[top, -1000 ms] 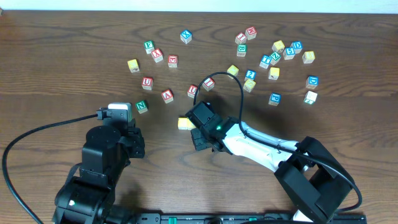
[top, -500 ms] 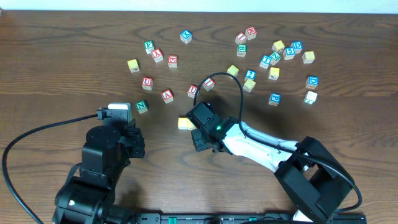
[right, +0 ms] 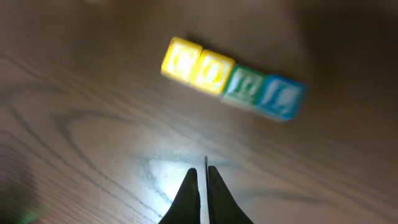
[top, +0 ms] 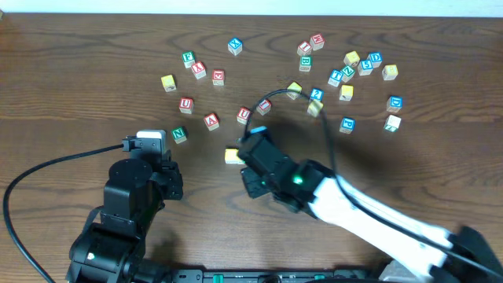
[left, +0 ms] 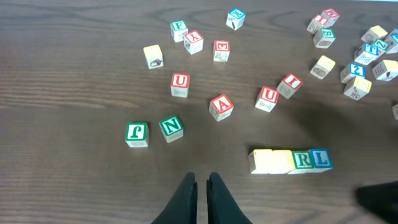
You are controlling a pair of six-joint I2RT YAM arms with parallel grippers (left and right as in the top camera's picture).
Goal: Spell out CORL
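Note:
Four cubes stand in a touching row: two yellow-faced cubes (right: pixel 180 59) (right: pixel 214 71), a green R cube (right: pixel 244 86) and a blue L cube (right: pixel 281 96). The row also shows in the left wrist view, with the yellow pair (left: pixel 271 160), the R (left: pixel 303 159) and the L (left: pixel 321 158). In the overhead view only the row's yellow end (top: pixel 231 156) shows; my right arm hides the other cubes. My right gripper (right: pixel 202 177) is shut and empty, above the table just short of the row. My left gripper (left: pixel 201 182) is shut and empty, well left of the row.
Red-lettered cubes U (left: pixel 180 84), A (left: pixel 221 106) and U (left: pixel 268 98) lie beyond the row. Green J (left: pixel 137 133) and N (left: pixel 170 128) cubes lie to the left. Several more cubes cluster at the far right (top: pixel 346 75). My left arm base (top: pixel 141 189) is at the front left.
My right arm has risen. The row and my left arm have not moved.

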